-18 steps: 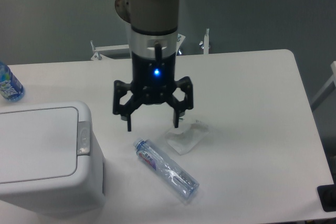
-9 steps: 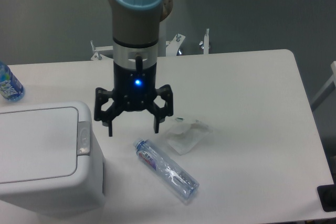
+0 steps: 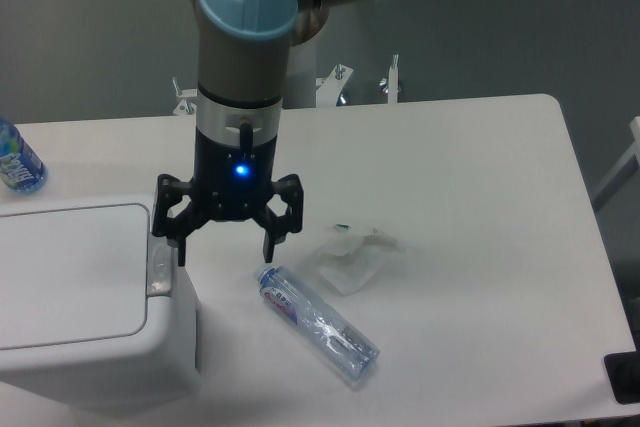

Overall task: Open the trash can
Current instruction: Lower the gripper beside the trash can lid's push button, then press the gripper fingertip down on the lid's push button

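- Now my gripper [image 3: 224, 251] is spread apart.
- One trash can [image 3: 85, 297], lower left, lid shut.
- Two bottles [image 3: 318, 324] [image 3: 17, 159]; labels too blurry.
- One clear wrapper [image 3: 352, 258].

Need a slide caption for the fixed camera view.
Open end effector above the closed trash can button edge.

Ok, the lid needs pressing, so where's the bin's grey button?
On the bin's right lid edge, lower left of the view: the grey button, just beneath the open gripper.
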Tool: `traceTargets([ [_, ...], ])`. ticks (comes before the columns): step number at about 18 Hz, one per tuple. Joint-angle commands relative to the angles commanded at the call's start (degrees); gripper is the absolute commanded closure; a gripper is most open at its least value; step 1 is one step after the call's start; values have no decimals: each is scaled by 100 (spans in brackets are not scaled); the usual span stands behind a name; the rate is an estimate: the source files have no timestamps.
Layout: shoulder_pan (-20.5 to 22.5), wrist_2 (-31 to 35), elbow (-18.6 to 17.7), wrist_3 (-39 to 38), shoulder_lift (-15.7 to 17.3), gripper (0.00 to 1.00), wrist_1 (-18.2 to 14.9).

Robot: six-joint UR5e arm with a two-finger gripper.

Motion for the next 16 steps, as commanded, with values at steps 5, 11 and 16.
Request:
traceTargets([
  [5, -26, 0, 0, 0, -26, 0, 9],
  [11, -44, 9, -26, 0, -53, 0, 18],
  [16, -44, 9, -35, 0, -70, 0, 18],
])
